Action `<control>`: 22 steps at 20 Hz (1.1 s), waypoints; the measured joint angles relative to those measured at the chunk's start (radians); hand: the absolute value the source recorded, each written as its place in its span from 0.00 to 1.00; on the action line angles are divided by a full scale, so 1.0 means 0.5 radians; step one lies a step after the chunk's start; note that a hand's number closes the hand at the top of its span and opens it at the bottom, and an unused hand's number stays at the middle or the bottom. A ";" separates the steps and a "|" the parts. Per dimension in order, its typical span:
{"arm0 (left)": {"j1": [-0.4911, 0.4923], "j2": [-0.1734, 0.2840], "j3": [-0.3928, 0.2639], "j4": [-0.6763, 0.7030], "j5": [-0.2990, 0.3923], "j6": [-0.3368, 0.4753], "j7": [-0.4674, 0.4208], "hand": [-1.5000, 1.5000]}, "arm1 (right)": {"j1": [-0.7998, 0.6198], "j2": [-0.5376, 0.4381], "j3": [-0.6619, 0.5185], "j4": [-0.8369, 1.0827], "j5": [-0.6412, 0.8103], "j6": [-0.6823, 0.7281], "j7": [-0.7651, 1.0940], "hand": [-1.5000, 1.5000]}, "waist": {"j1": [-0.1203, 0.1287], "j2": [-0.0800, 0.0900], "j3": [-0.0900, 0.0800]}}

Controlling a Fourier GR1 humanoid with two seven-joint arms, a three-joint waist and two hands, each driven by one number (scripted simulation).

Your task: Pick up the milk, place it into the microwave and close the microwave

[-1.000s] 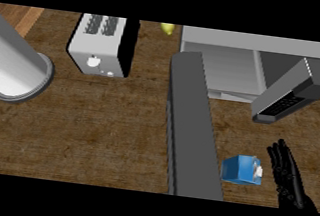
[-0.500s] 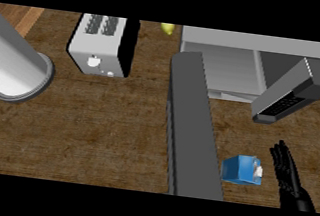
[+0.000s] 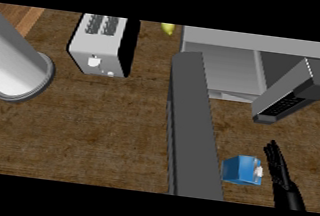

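The milk (image 3: 240, 169) is a small blue carton with a white cap, standing on the wooden counter at the lower right. My right hand (image 3: 279, 171) rises from the lower edge just to its right, seen edge-on, fingers straight and pointing away from me; it is open, with a narrow gap to the carton. The grey microwave (image 3: 228, 63) sits at the back right with its cavity open. A long dark grey door (image 3: 193, 134) runs toward me just left of the milk. My left hand does not show.
A dark panel with keys (image 3: 296, 92) juts from the microwave's right side above my hand. A white and black toaster (image 3: 102, 44) stands at the back left. A grey cylinder (image 3: 8, 64) slants in from the left. Something small and yellow (image 3: 168, 28) lies behind.
My right hand has turned from a spread, flat pose to edge-on and edged slightly toward the milk. The carton and the microwave have not moved.
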 measured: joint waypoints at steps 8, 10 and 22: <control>0.011 0.008 0.074 0.014 0.066 -0.049 0.006 0.00 | -0.215 0.025 -0.085 0.468 0.078 -0.066 -0.261 0.00 | 0.002 0.001 0.000; 0.038 0.004 0.046 0.015 0.067 -0.041 -0.008 0.00 | -0.289 0.021 -0.100 0.589 0.099 -0.074 -0.315 0.00 | 0.004 0.000 0.000; 0.022 0.018 0.087 0.032 0.105 -0.058 -0.029 0.00 | -0.618 0.061 -0.106 1.067 0.229 -0.144 -0.688 1.00 | 0.006 -0.001 -0.003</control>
